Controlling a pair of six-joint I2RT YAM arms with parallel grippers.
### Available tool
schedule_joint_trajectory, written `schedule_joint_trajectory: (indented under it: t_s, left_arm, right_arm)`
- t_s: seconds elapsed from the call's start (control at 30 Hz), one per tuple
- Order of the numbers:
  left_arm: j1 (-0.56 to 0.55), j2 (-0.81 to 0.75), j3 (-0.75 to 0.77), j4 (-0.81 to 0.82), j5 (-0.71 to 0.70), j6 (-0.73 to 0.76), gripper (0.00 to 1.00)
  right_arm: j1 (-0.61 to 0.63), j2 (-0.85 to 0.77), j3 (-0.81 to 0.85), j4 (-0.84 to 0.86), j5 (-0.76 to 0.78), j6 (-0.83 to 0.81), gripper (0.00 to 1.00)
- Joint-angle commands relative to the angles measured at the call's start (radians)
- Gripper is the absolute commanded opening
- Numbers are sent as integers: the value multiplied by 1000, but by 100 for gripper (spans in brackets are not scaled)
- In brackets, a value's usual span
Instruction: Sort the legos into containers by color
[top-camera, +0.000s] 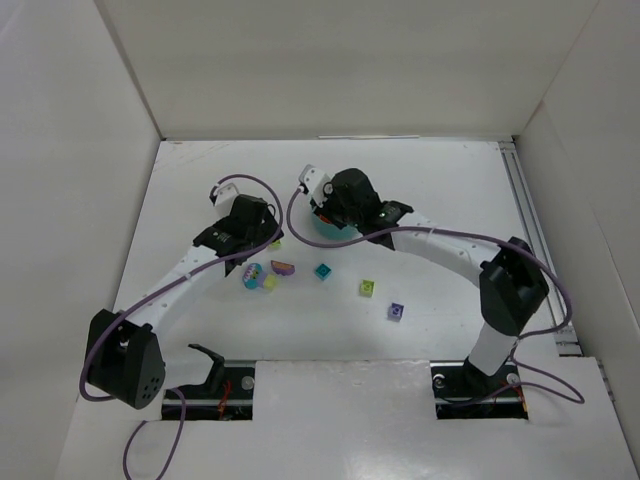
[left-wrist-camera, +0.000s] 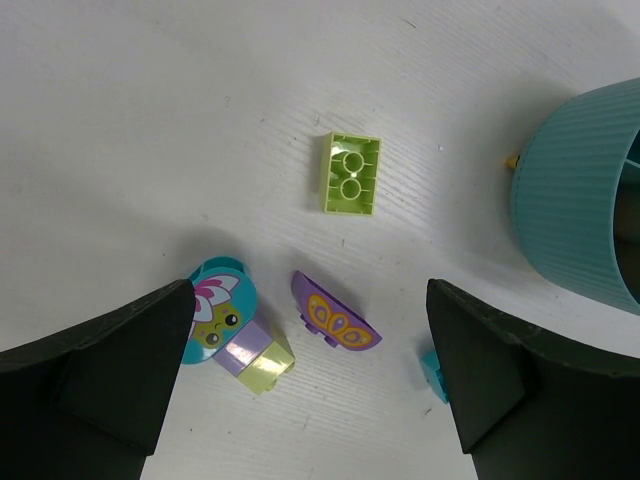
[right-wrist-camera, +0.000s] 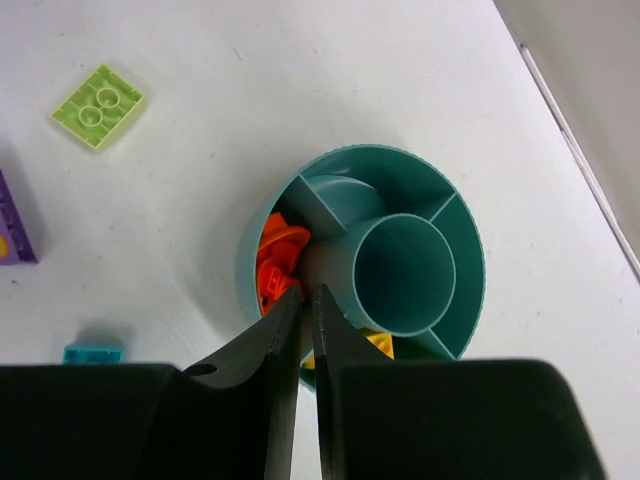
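The round teal dish (right-wrist-camera: 462, 250) lies under my right gripper (right-wrist-camera: 306, 292), whose jaws are shut with nothing showing between them, tips over the wedge holding orange legos (right-wrist-camera: 274, 262). A yellow lego (right-wrist-camera: 378, 343) lies in the adjoining wedge. My left gripper (left-wrist-camera: 308, 286) is open and empty above a purple butterfly piece (left-wrist-camera: 335, 323). Near it are a teal flower piece (left-wrist-camera: 220, 308), a purple-and-yellow piece (left-wrist-camera: 255, 358), a lime brick (left-wrist-camera: 350, 173) and a small teal brick (left-wrist-camera: 432, 368). In the top view the right gripper (top-camera: 325, 212) covers most of the dish (top-camera: 325, 230).
More loose legos lie on the white table in front of the dish: a teal brick (top-camera: 322, 271), a lime brick (top-camera: 368, 288) and a purple brick (top-camera: 396, 311). White walls enclose the table on three sides. A rail (top-camera: 530, 230) runs along the right edge.
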Motion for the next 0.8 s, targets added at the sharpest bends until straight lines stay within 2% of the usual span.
schedule_joint_trajectory:
  t_s: [0.0, 0.13, 0.23, 0.37, 0.53, 0.57, 0.63, 0.67, 0.77]
  left_arm:
    - [6, -10, -9, 18, 8, 1, 100]
    - [6, -1, -9, 18, 8, 10, 100]
    - [6, -1, -9, 27, 18, 10, 100]
    - [6, -1, -18, 36, 51, 30, 100]
    - [-3, 19, -43, 73, 117, 56, 100]
    - [-14, 28, -43, 73, 126, 67, 100]
    - [-49, 37, -43, 73, 117, 67, 100]
    - [-58, 46, -43, 73, 117, 67, 100]
    - [-87, 66, -34, 64, 117, 56, 100]
  right_arm:
    - [-6, 61, 67, -23, 21, -26, 15]
    - [-6, 79, 80, -32, -5, -38, 15]
    - [-6, 29, 49, -32, -25, -38, 16]
    - [-6, -65, -17, -20, 1, -38, 26]
    - [-37, -205, -159, -20, 36, 22, 43]
    - [-54, -229, -182, -20, 36, 22, 51]
    - [-78, -293, -251, -20, 36, 45, 59]
    - [-79, -313, -274, -20, 36, 54, 71]
    - [-120, -390, -366, -20, 36, 81, 83]
